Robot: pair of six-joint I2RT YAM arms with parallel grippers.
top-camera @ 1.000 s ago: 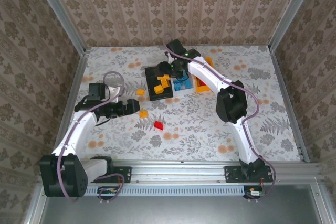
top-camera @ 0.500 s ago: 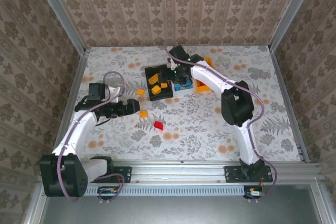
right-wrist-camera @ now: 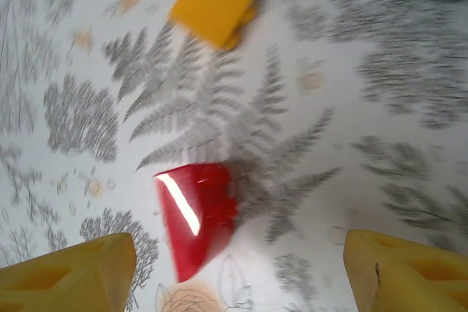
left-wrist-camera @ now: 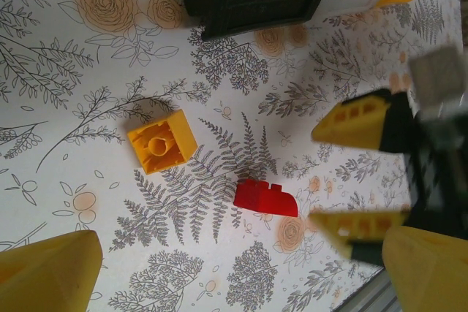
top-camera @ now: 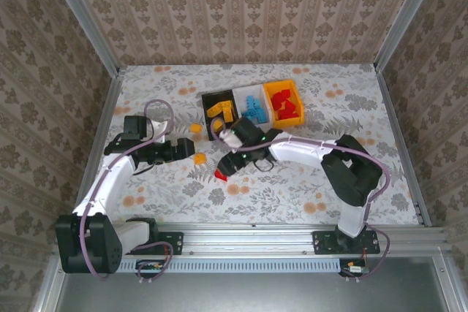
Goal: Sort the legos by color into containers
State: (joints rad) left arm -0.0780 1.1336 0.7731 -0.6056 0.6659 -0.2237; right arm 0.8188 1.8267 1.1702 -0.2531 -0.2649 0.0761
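Three containers stand side by side at the back: a black tray [top-camera: 207, 100] with orange-yellow legos, a white tray [top-camera: 240, 100] with blue ones, an orange-yellow tray [top-camera: 282, 85] with red ones. A loose red lego [top-camera: 221, 175] [left-wrist-camera: 265, 198] [right-wrist-camera: 197, 213] lies on the table. My right gripper [top-camera: 228, 164] [right-wrist-camera: 238, 275] hovers open just above it, the brick ahead of the jaws and nearer the left finger. Two orange-yellow legos lie loose, one [top-camera: 199, 158] [left-wrist-camera: 161, 141] [right-wrist-camera: 212, 3] beside my left gripper [top-camera: 189, 150] [left-wrist-camera: 238, 275], the other [top-camera: 195, 128] farther back. The left gripper is open and holds nothing.
The table is a flower-patterned cloth [top-camera: 292, 173] walled in by patterned panels, with a metal rail [top-camera: 256, 235] along the near edge. The right arm [top-camera: 307, 147] stretches across the middle from the right. In the left wrist view the right gripper's yellow fingers [left-wrist-camera: 351, 118] stand beside the red lego.
The right arm has swung from over the trays forward, down to the loose red lego. The trays' contents now show. The left arm has not moved.
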